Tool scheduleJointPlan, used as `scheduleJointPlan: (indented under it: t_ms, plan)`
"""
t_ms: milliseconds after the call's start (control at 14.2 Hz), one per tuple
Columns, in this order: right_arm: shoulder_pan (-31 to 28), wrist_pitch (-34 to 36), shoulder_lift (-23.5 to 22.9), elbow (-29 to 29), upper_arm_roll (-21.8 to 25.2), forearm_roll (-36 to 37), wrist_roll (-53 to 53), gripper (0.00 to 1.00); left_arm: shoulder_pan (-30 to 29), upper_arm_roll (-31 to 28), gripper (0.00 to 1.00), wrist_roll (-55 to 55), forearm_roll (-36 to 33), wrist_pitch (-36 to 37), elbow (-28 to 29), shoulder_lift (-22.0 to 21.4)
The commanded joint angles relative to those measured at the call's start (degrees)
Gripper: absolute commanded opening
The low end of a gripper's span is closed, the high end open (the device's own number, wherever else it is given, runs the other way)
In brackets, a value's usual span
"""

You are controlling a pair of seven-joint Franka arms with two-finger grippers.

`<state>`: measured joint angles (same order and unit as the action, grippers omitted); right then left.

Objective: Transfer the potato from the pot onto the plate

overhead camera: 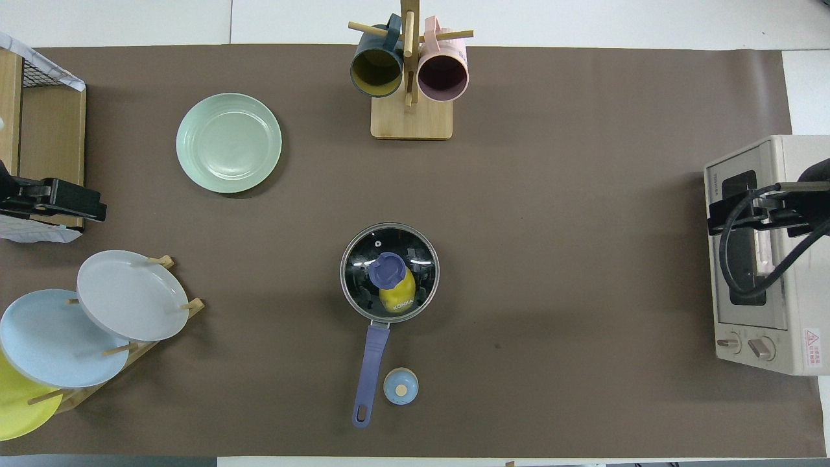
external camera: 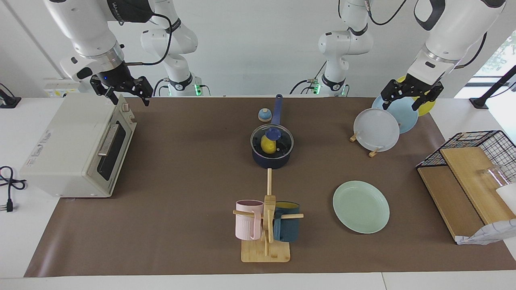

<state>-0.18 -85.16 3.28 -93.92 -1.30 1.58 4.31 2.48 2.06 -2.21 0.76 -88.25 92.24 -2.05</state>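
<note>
Pot [overhead camera: 389, 272] at frame centre, glass lid [overhead camera: 363, 259] on, potato [overhead camera: 397, 297] visible inside. Handle [overhead camera: 369, 373] points to lower edge. Mint plate [overhead camera: 229, 143] upper left, apart from pot. Mug rack [overhead camera: 410, 117] top centre.

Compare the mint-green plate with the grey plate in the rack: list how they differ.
The mint-green plate lies flat on the table mat; the grey plate stands tilted on edge in a wooden rack. The mint-green plate sits alone, farther from the robots; the grey plate overlaps a light blue plate and is nearer to them. Their colours differ: pale green against pale grey. Both are round, bare and look similar in width.
</note>
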Motion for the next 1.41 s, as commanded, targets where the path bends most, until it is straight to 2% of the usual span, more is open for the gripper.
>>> scheduleJointPlan:
  t_ms: [0, 492, 774, 1055, 1337]
  plan:
    - [-0.4, -0.8, 1.0, -1.3, 0.0, -1.0, -1.4, 1.0, -0.9, 0.8, 1.0, 0.6, -1.4, 0.2, 0.8, -0.8]
    - [-0.3, -0.5, 1.1, -1.4, -0.3, -1.2, -1.8, 1.0, -0.9, 0.8, 1.0, 0.6, -1.4, 0.2, 0.7, -0.8]
    - [5.8, -5.2, 0.1, -1.2, -0.5, -3.0, -4.9, 1.0, -0.9, 0.8, 1.0, 0.6, -1.4, 0.2, 0.8, -0.8]
    - [16.1, -5.5, -6.3, 3.8, -0.7, -3.1, 7.8, 1.0, -0.9, 0.8, 1.0, 0.6, -1.4, 0.2, 0.7, -0.8]
    - [29.8, -6.4, -17.3, 13.8, -0.9, -2.2, 26.2, 1.0, -0.9, 0.8, 1.0, 0.6, -1.3, 0.2, 0.8, -0.8]
